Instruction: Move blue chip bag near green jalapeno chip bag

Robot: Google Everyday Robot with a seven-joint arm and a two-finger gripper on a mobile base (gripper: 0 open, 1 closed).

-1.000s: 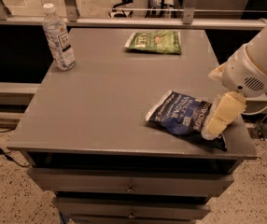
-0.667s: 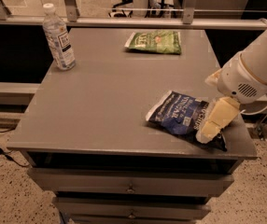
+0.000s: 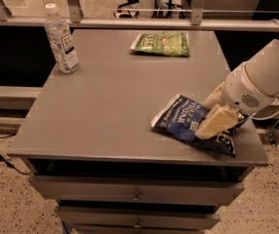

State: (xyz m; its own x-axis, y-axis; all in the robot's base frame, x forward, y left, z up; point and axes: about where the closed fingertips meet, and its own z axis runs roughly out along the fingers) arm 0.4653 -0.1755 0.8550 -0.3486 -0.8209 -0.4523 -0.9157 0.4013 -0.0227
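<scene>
The blue chip bag (image 3: 186, 120) lies crinkled on the grey table (image 3: 120, 96) near its front right corner. The green jalapeno chip bag (image 3: 161, 43) lies flat at the back of the table, well apart from the blue bag. My gripper (image 3: 216, 123) hangs from the white arm (image 3: 266, 79) that comes in from the right. It sits low over the right end of the blue bag, with a cream finger (image 3: 217, 122) lying on the bag and covering part of it.
A clear water bottle (image 3: 61, 39) with a white cap stands upright at the table's back left. A metal rail (image 3: 129, 22) runs behind the table. Drawers (image 3: 134, 194) sit below the table's front edge.
My gripper has moved down and slightly left onto the right end of the blue bag. The blue bag has shifted slightly; the green bag and the bottle have not moved.
</scene>
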